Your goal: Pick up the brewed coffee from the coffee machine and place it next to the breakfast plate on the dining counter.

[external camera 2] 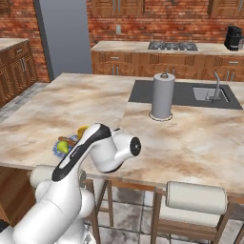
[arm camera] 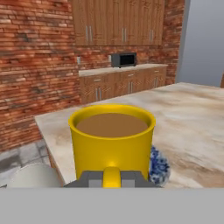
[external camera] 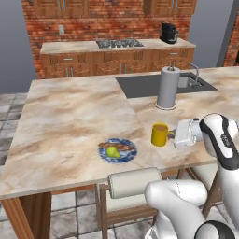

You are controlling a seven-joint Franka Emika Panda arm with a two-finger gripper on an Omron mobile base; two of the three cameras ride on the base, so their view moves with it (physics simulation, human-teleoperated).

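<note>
On the kitchen island (external camera: 70, 116), the plate (external camera: 117, 151) lies left of the yellow mug (external camera: 159, 134) of coffee; the claw (external camera: 175, 135) pinches the mug's handle. A paper towel roll (external camera: 168, 87) stands behind. No readable writing.

A small bright yellow mug (external camera: 159, 135) is filled with brown liquid. A round blue-and-white patterned plate (external camera: 125, 155) is topped with a green fruit (external camera: 112, 151). The large island top (external camera: 70, 121) is marbled in beige and tan. A boxy coffee maker (external camera: 168, 33) is coloured black.
</note>
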